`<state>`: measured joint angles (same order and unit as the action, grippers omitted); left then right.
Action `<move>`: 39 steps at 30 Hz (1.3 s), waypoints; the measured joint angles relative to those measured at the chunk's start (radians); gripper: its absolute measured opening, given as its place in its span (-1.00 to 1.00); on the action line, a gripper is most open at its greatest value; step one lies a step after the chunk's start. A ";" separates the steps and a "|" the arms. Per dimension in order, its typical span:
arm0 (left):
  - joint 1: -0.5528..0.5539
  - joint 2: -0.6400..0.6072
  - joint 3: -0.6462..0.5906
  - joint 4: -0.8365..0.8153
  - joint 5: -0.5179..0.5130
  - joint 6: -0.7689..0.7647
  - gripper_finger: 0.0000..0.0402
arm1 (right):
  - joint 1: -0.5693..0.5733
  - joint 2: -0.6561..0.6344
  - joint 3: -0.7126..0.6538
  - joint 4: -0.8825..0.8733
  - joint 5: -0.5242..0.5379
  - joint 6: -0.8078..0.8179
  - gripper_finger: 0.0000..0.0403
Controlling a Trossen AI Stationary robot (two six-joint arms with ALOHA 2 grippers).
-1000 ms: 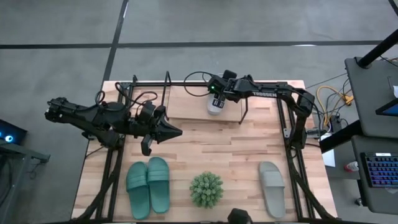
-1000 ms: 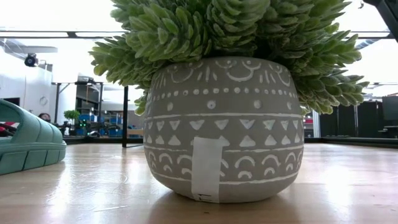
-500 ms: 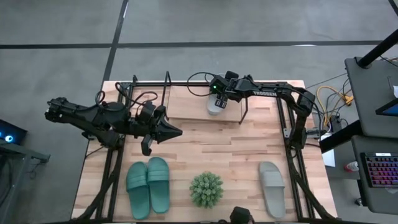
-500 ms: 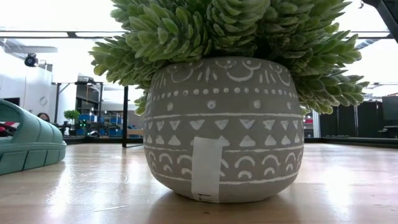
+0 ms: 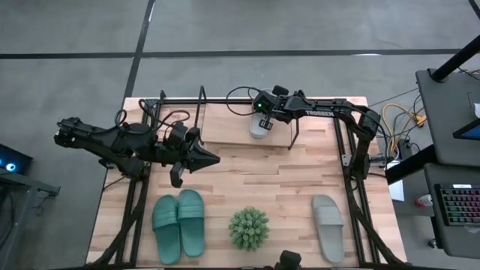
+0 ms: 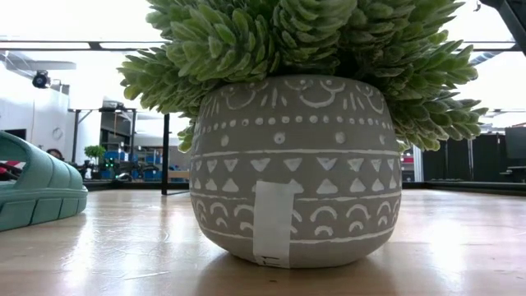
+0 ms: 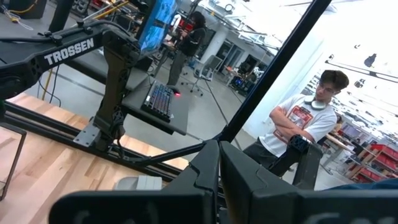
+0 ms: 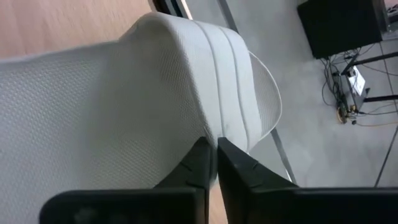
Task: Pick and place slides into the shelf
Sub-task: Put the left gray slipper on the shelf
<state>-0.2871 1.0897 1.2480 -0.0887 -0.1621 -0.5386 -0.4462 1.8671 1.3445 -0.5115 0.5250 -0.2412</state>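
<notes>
A pale grey slide [image 5: 260, 127] lies on the wooden board of the shelf [image 5: 225, 129] at the table's far middle. My right gripper [image 5: 259, 112] hangs over it, slanting down, fingers shut [image 8: 214, 149] at the slide's wide strap [image 8: 186, 93]. A second grey slide [image 5: 328, 227] lies flat near the front right. The teal pair [image 5: 178, 223] lies side by side at the front left. My left gripper [image 5: 210, 159] waits shut above the table's left middle, pointing level to the right. My right gripper's shut fingertips [image 8: 202, 152] stand against the near edge of the grey slide's strap [image 8: 208, 127], coming slanting down from above. Whether they touch it, I cannot tell. Nothing shows between the fingers.
A spiky green plant in a patterned pot [image 5: 249, 229] stands at the front middle and fills the low view [image 6: 296, 164]. Black wire uprights [image 5: 202, 97] of the shelf rise beside the board. A person [image 7: 298, 127] stands beyond the table's right side.
</notes>
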 joint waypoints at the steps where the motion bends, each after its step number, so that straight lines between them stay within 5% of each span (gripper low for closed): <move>1: 0.000 0.000 0.000 0.000 0.000 0.000 -1.00 | 0.003 0.000 0.000 -0.003 0.000 0.004 -0.94; 39: 0.000 0.000 -0.012 0.002 0.001 -0.003 -1.00 | 0.126 0.000 0.056 -0.088 -0.006 0.111 -0.96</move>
<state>-0.2871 1.0901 1.2358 -0.0868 -0.1616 -0.5419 -0.3203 1.8675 1.4002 -0.5998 0.5191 -0.1303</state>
